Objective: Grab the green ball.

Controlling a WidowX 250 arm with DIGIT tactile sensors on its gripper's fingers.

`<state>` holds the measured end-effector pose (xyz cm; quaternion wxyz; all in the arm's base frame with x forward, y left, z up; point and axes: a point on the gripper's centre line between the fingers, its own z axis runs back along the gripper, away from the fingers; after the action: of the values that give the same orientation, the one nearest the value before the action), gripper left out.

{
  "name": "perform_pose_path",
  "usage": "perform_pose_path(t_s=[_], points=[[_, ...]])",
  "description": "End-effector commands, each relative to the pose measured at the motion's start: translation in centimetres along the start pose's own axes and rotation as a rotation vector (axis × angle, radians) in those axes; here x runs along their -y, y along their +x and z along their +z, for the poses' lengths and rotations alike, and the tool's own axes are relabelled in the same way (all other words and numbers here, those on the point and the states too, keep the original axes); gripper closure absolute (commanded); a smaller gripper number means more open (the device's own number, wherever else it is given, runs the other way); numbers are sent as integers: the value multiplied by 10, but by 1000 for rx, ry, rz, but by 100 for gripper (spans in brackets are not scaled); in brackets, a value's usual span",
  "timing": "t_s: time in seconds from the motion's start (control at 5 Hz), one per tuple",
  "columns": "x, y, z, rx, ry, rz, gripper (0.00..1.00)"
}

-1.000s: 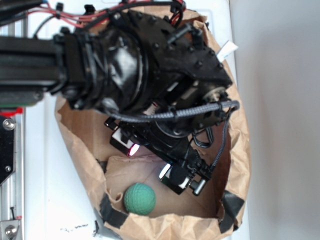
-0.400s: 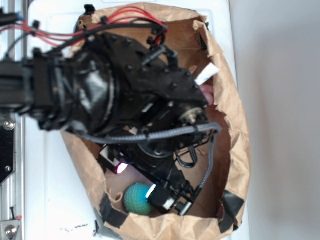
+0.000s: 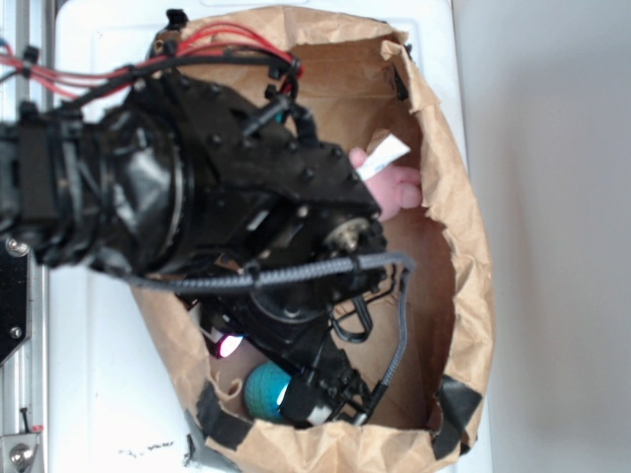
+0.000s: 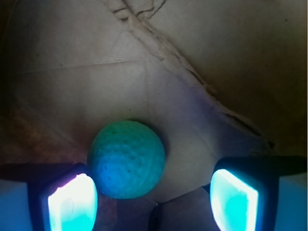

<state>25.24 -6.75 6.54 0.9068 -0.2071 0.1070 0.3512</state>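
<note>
The green ball (image 3: pixel 262 389) lies on the floor of the brown paper bag (image 3: pixel 471 296) near its front edge, partly hidden by the arm in the exterior view. In the wrist view the green ball (image 4: pixel 127 159) is dimpled and sits close to the left glowing pad (image 4: pixel 72 202), well apart from the right pad (image 4: pixel 234 199). My gripper (image 3: pixel 271 379) is open, lowered into the bag with its fingers either side of the ball; in the wrist view the gripper (image 4: pixel 153 201) has the ball left of centre between the jaws.
A pink plush bunny (image 3: pixel 399 189) with a white tag (image 3: pixel 383 158) lies at the back right of the bag. Black tape patches (image 3: pixel 452 419) hold the bag's front rim. The bag sits on a white surface (image 3: pixel 108 394).
The arm has moved down toward the bag's front edge and the open gripper has come down over the ball, now covering part of it. The bunny has become visible behind the arm.
</note>
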Motion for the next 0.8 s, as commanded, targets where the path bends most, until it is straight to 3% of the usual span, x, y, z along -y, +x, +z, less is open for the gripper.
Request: perform_pose_path(t_s=[0.0, 0.2, 0.6], points=[[15, -12, 3, 57, -63, -79, 0], [20, -16, 0, 34, -66, -69, 0], [25, -17, -15, 59, -129, -49, 0]])
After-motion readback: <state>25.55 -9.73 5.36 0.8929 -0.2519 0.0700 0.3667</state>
